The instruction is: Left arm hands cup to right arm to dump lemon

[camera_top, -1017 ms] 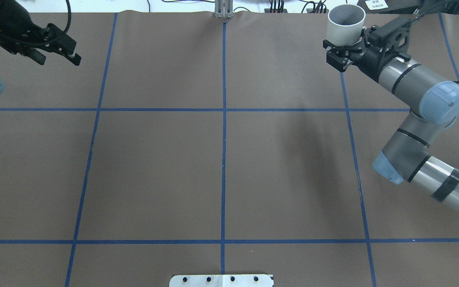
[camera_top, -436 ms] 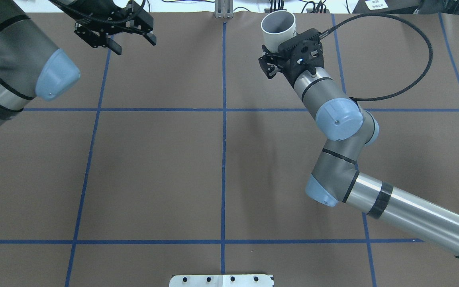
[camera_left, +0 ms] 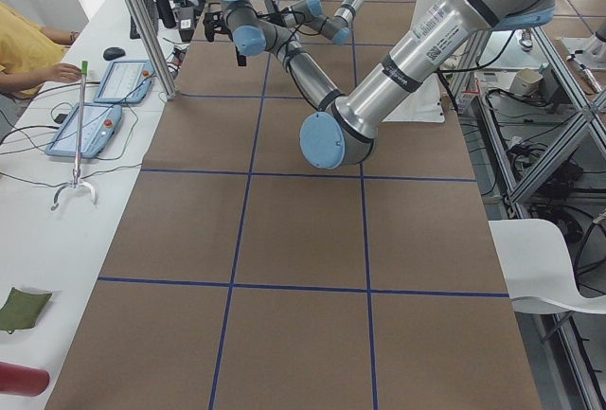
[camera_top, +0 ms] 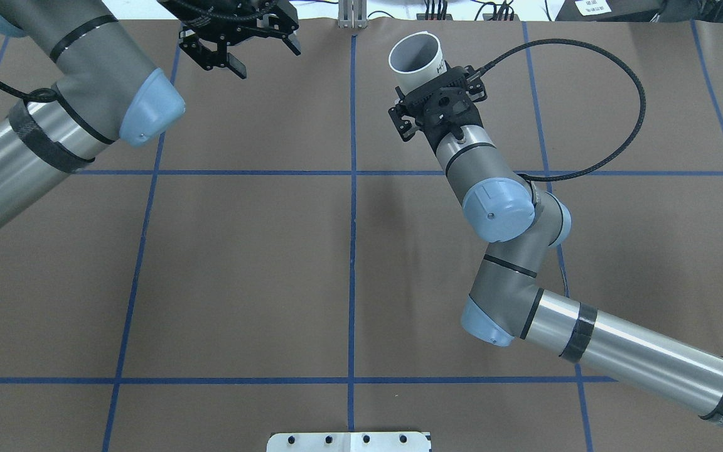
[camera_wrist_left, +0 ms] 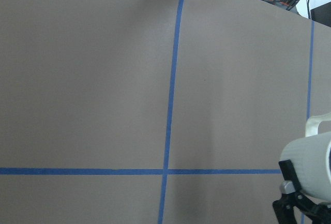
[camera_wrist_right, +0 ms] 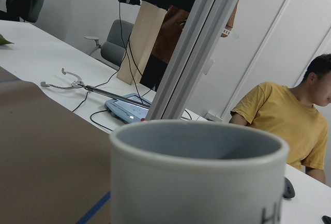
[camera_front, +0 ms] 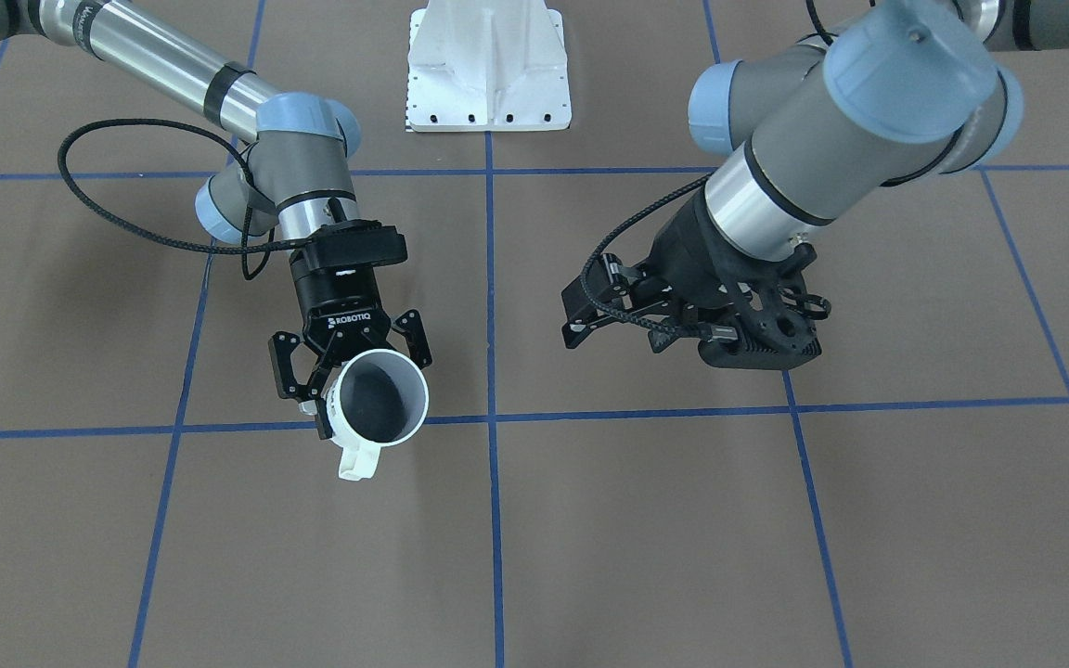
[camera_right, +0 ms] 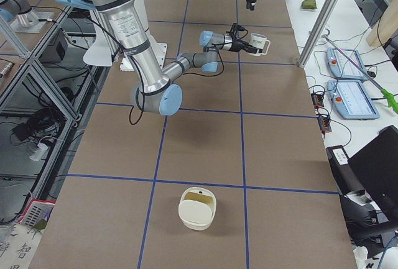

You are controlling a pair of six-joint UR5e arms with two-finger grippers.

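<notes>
The white cup (camera_front: 377, 401) is held in my right gripper (camera_front: 354, 371), the one marked ROBOTIQ, whose fingers are shut on its sides. The cup is above the table and tilted, with its handle on the far side. Its grey inside looks empty; no lemon shows in any view. The cup also shows in the overhead view (camera_top: 416, 58), the right side view (camera_right: 258, 44), the left wrist view (camera_wrist_left: 310, 167) and the right wrist view (camera_wrist_right: 196, 177). My left gripper (camera_top: 267, 59), the open-frame one, is open and empty, a grid cell to the cup's left (camera_front: 609, 327).
A cream container (camera_right: 198, 207) stands on the brown table far toward the robot's right end. The white base plate (camera_front: 488, 65) is at the robot's edge. An aluminium post (camera_top: 352, 16) stands at the far edge. A person in yellow (camera_wrist_right: 289, 125) sits beyond it.
My right gripper has carried the cup left along the far edge, from the right corner toward the centre line. My left gripper has moved right along the same edge, still open.
</notes>
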